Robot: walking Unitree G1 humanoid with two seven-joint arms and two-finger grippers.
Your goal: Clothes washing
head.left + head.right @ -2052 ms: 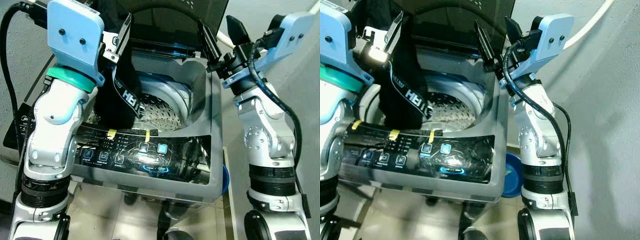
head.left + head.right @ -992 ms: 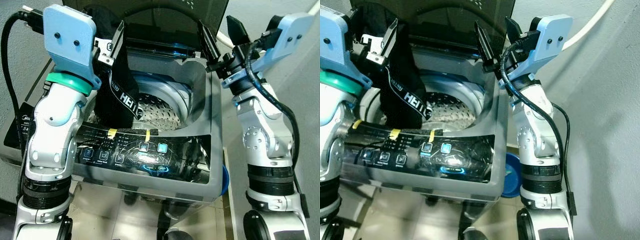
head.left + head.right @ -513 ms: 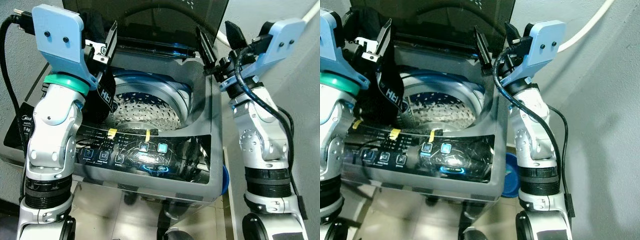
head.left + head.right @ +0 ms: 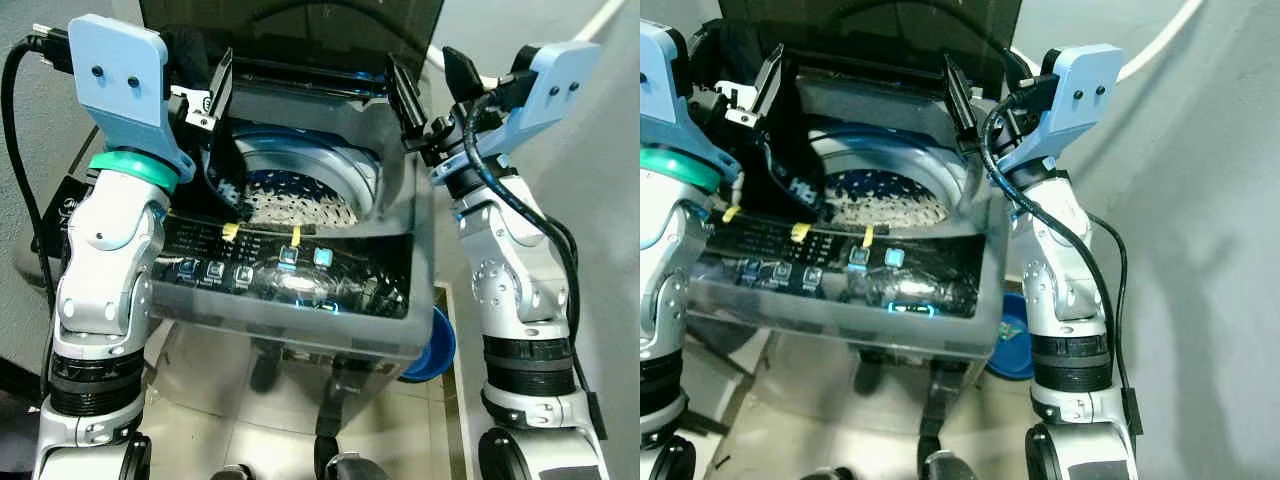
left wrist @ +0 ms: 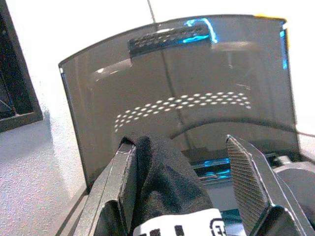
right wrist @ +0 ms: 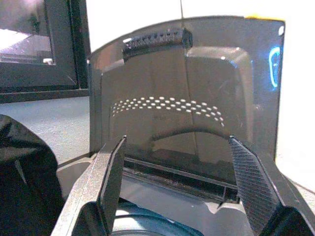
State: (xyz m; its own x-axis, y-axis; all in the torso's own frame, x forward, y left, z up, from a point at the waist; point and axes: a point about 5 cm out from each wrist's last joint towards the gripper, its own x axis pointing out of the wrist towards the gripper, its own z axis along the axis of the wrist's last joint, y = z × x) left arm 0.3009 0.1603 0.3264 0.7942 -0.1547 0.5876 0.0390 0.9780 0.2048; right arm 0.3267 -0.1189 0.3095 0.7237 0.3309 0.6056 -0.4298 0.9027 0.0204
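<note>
A grey top-loading washing machine (image 4: 420, 250) stands before me with its dark lid (image 4: 300, 15) raised and its perforated steel drum (image 4: 300, 200) showing. My left gripper (image 4: 205, 85) hovers over the tub's left rim. Its fingers stand apart in the left wrist view, and a black garment (image 4: 790, 160) with a white-lettered waistband (image 5: 177, 228) drapes against one finger (image 5: 125, 177). The garment hangs down inside the tub's left edge. My right gripper (image 4: 428, 85) is open and holds nothing above the tub's right rear corner.
The control panel (image 4: 290, 275) with lit buttons and yellow tape tabs runs along the machine's front. A blue basin (image 4: 432, 345) lies on the floor by the machine's right side. A white hose (image 4: 1160, 40) crosses the grey wall at the right.
My left gripper has carried the black garment from over the drum's middle to the tub's left edge. The camera has shifted and tilted. The right gripper has moved too.
</note>
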